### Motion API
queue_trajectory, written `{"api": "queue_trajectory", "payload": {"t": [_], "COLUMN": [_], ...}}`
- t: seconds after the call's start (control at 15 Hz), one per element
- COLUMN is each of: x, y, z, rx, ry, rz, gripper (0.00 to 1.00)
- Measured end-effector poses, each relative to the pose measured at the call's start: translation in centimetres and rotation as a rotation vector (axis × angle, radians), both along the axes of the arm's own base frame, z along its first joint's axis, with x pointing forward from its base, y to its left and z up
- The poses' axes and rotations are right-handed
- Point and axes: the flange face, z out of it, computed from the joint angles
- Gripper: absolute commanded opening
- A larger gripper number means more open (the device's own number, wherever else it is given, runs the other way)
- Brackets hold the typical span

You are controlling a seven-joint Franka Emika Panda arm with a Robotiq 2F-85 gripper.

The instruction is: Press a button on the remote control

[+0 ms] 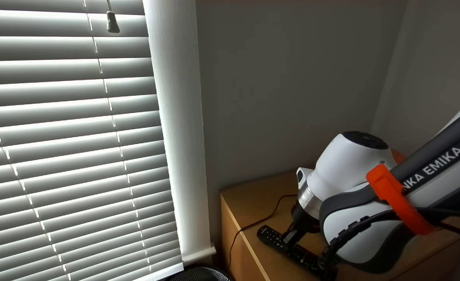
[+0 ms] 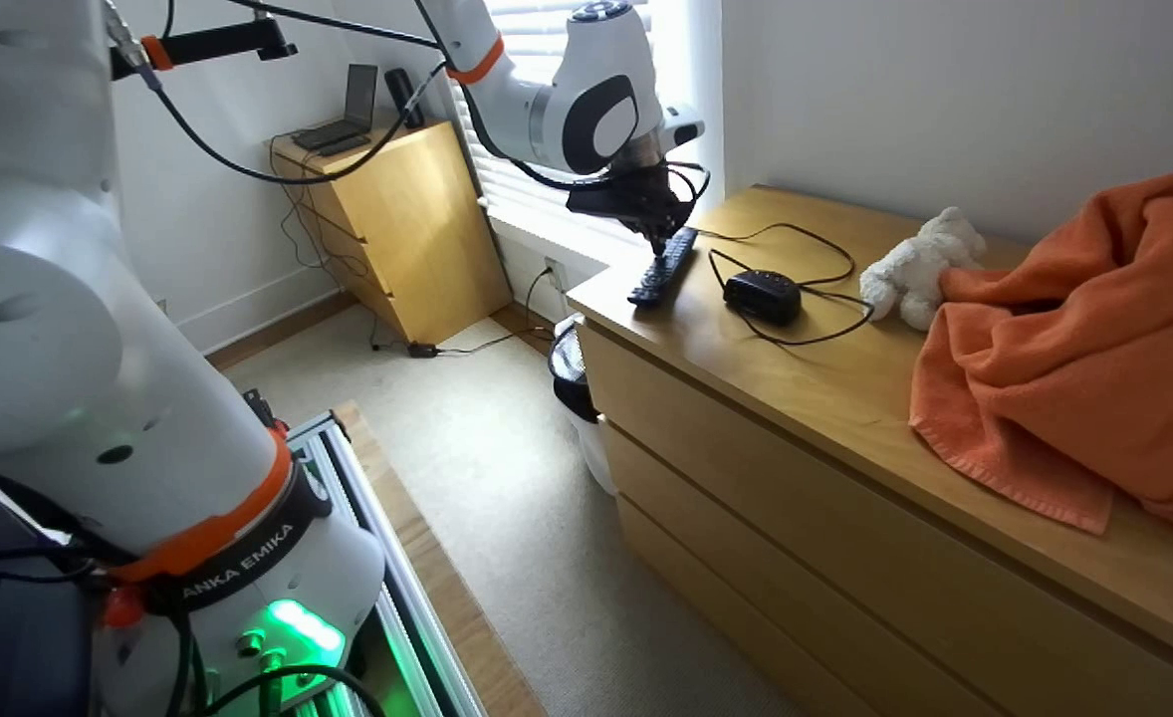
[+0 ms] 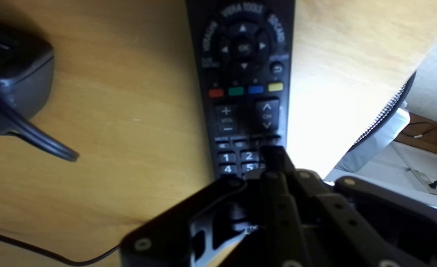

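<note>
A long, slim, flat black remote control (image 3: 245, 92) with rows of small keys lies on the top of a wide, light-brown wooden dresser (image 2: 825, 368), near one end. In the wrist view it runs from twelve towards six o'clock. The black metal gripper (image 3: 275, 155) reaches in from five o'clock, its jaws drawn together, the tips at three o'clock from the 2 and 5 keys; whether they touch the remote control I cannot tell.

Around the remote control, in an exterior view, a blocky black device (image 2: 763, 297) sits near it between three and four o'clock, its black cord (image 3: 51, 144) looping over the wood. Well apart, at three o'clock, a fuzzy white stuffed animal (image 2: 915, 269) stands beside a crumpled orange cloth (image 2: 1074, 339). At seven o'clock a black-and-white bin (image 2: 577, 398) stands on pale grey carpet (image 2: 547, 538). Just past nine is a narrower light-wood chest of drawers (image 2: 432, 214), bearing an open black laptop (image 2: 359, 95). White slatted blinds (image 1: 70, 156), bright with light, hang towards ten o'clock in both exterior views, next to a plain pale wall (image 2: 945, 100).
</note>
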Motion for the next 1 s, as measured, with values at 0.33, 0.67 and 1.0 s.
{"api": "queue_trajectory", "payload": {"t": [0.33,0.67,1.0], "x": [0.5,-0.2,-1.3], "y": [-0.9,-0.8,-3.8], "z": [3.5,8.1,12.4], "rx": [0.010,0.010,-0.011], "ry": [0.023,0.127,0.227], "rz": [-0.022,-0.002,0.050], "gripper": [0.00,0.34,0.71]}}
